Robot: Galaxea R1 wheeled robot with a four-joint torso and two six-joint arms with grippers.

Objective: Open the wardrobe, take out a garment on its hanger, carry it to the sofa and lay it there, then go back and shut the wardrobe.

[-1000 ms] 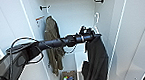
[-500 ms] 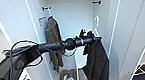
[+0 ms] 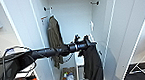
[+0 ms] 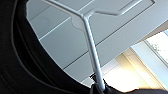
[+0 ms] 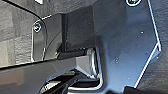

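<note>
Centrally, the left gripper (image 3: 90,43) pinches the hanger (image 4: 93,52); black garment (image 3: 92,64) hangs mid-frame between open wardrobe (image 3: 72,20) doors. Right gripper's state can't be told.

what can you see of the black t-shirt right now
The black T-shirt hangs limp from the left gripper, in front of the open wardrobe, falling in long soft folds of thin, dark cloth. It hangs on a thin white hanger, whose stem rises from the fabric in the left wrist view. It hangs apart from the olive jacket inside.
</note>
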